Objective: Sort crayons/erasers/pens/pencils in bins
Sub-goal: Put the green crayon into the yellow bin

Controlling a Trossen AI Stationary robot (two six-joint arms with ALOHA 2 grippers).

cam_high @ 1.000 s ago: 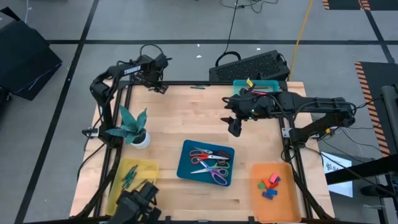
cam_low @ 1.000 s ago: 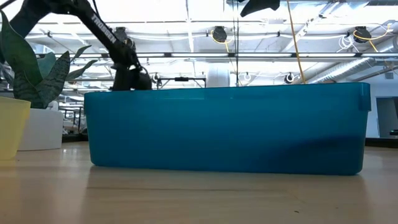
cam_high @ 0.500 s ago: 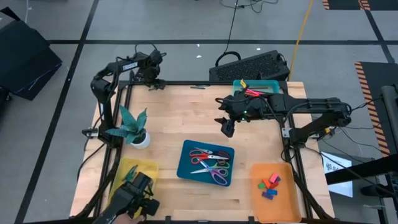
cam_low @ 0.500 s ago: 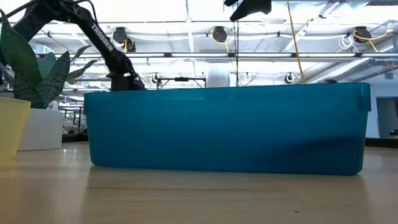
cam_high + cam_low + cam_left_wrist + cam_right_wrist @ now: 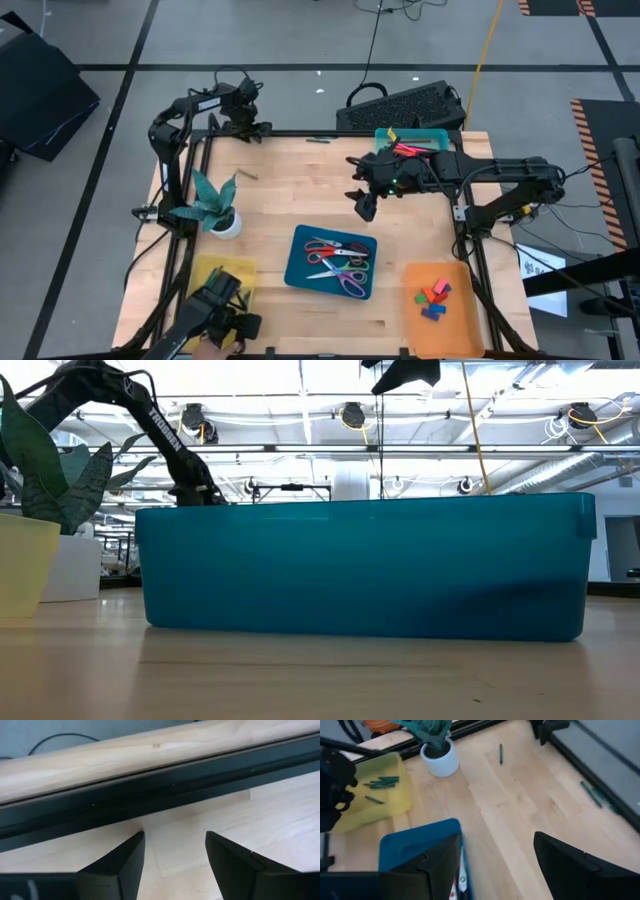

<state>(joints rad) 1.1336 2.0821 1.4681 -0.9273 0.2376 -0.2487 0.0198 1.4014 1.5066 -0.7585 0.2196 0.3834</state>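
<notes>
High view: erasers (image 5: pixel 432 297) sit in orange bin (image 5: pixel 462 320); right tool (image 5: pixel 365 203) hovers mid-bench (image 5: pixel 300 190), left tool (image 5: pixel 250 128) at far edge.
Wrist views: both tools open, empty. Descend squarely over one stray pencil (image 5: pixel 500 754).

Lighting's even and bright from ceiling lights, soft shadows under the arms. Both wrist views look motion-blurred, and the low view's foreground worktop (image 5: pixel 320 680) is out of focus.
</notes>
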